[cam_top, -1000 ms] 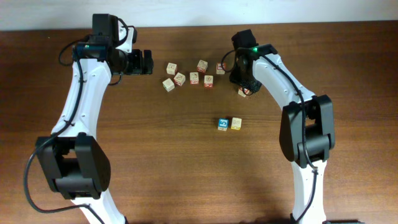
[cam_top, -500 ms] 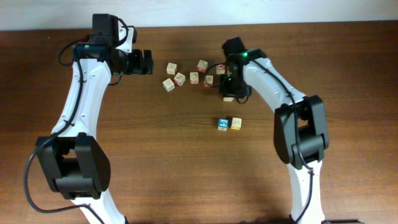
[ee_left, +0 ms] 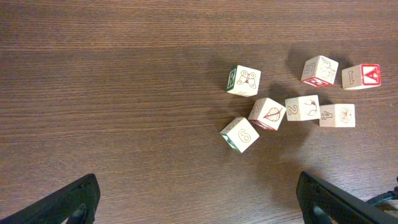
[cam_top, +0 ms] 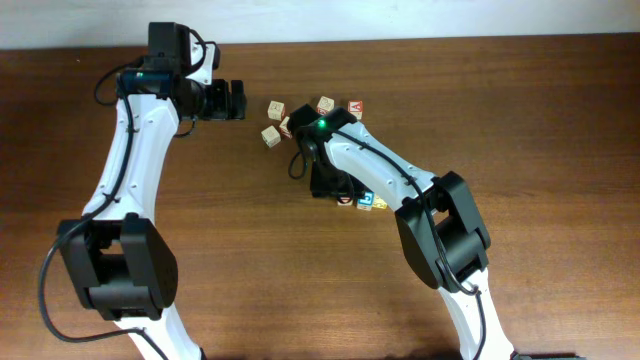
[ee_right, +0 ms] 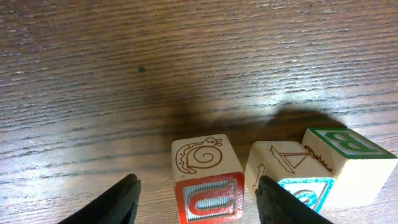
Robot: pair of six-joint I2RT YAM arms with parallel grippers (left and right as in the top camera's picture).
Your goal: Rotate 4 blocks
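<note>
Wooden U block [ee_right: 205,167] sits between right gripper's [ee_right: 198,198] parted jaws, barely visible overhead.

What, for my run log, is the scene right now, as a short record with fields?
left gripper: open, empty, away from the blocks
right gripper: open, jaws either side of the U block, not clamped
row at right gripper: U block, blue-framed block, B block
elsewhere: cluster of seven blocks, no gripper at it
</note>
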